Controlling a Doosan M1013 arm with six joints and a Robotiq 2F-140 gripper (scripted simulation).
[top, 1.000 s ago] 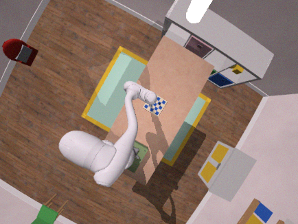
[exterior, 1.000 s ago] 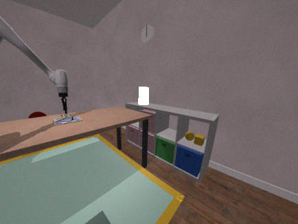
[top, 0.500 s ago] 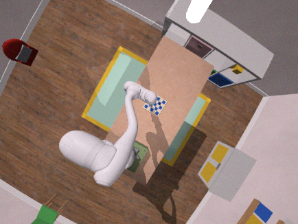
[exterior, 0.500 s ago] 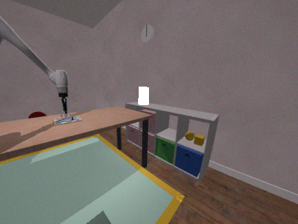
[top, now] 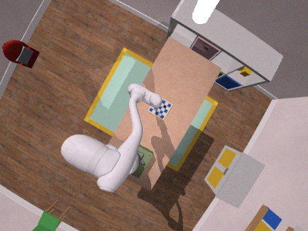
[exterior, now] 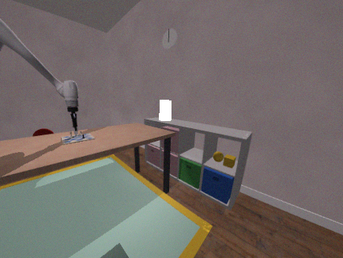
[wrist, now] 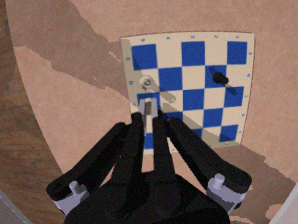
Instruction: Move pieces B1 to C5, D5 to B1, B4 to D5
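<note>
The jaws are pinching nearly shut on a pale piece (wrist: 149, 104) at the board's (wrist: 193, 90) nine-o'clock edge, gripping narrowly to carry it upright.

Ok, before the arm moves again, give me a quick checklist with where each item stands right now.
1. Hand shut on a piece: ok, the fingers pinch a small grey piece.
2. Held piece upright: cannot tell, it shows as a thin sliver between the fingertips.
3. Which square the hand is over: cannot tell, the edge letters are unreadable.
4. Dark piece apart from the hand: ok, it stands across the board.
5. Light piece next to the hand: not ok, it stands close to the fingertips.
</note>
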